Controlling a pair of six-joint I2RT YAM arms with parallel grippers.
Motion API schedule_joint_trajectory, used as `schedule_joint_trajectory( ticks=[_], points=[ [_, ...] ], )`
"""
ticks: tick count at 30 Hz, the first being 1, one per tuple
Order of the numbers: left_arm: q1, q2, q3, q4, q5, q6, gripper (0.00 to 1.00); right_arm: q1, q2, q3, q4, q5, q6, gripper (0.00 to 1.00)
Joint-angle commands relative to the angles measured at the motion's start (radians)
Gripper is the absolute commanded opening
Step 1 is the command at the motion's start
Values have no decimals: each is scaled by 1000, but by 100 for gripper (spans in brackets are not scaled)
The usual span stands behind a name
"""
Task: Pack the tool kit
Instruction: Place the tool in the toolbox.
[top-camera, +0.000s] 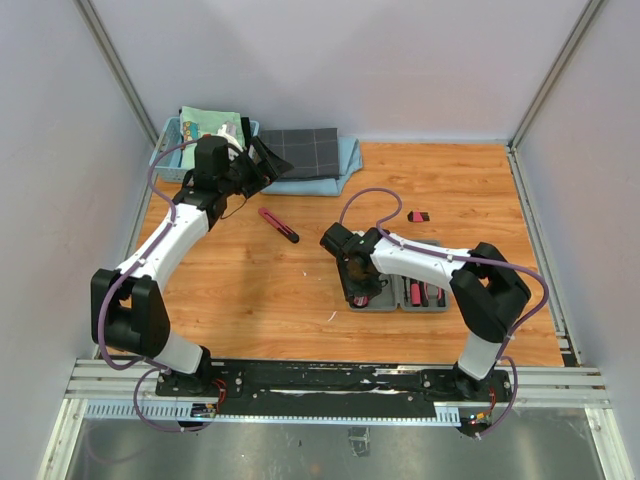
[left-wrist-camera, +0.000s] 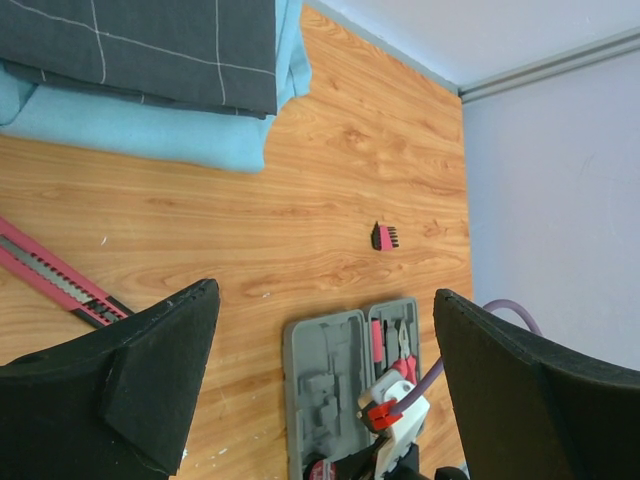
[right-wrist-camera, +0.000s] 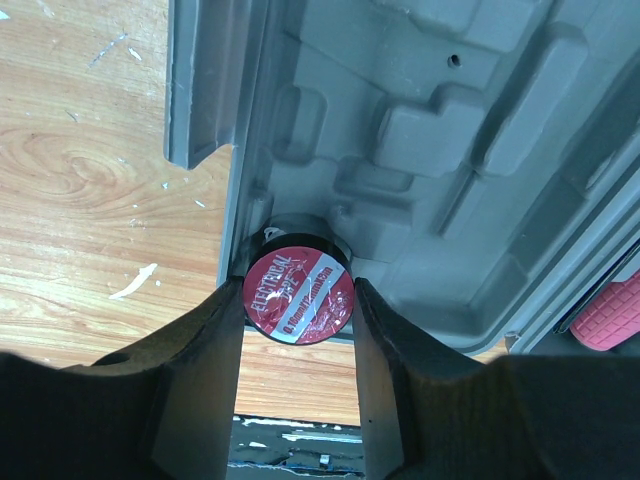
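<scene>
Right wrist view: fingers (right-wrist-camera: 195, 370) of the right gripper (right-wrist-camera: 298, 310) clasp the round tape (right-wrist-camera: 298, 295) over the open case's (right-wrist-camera: 450, 150) corner slot. The left gripper (left-wrist-camera: 320, 380) hangs spread, empty. Pink-handled tools (left-wrist-camera: 390, 340) are packed; the knife (top-camera: 279, 225) and bit holder (top-camera: 419, 216) lie loose on the table (top-camera: 250, 290).

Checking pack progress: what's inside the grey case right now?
Grey case: the right half holds pink-handled tools. The left half is mostly empty moulded slots, with the tape roll at its corner, gripped by the right fingers. What's under the roll is covered.

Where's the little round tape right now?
Right wrist view: the round tape is pinched in the right gripper, at the near corner of the grey case.
</scene>
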Motion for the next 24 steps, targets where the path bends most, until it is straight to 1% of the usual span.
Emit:
schedule_joint_trajectory(
  ticks=[1,9,24],
  points=[
    [-7,-31,-6,24,10,-1,92,7,26,0,20,44,-5,20],
    [-10,-24,1,27,13,-2,92,7,10,-6,43,56,-14,19],
    [-14,-18,-1,29,15,0,92,6,30,-1,78,40,-43,17]
  ],
)
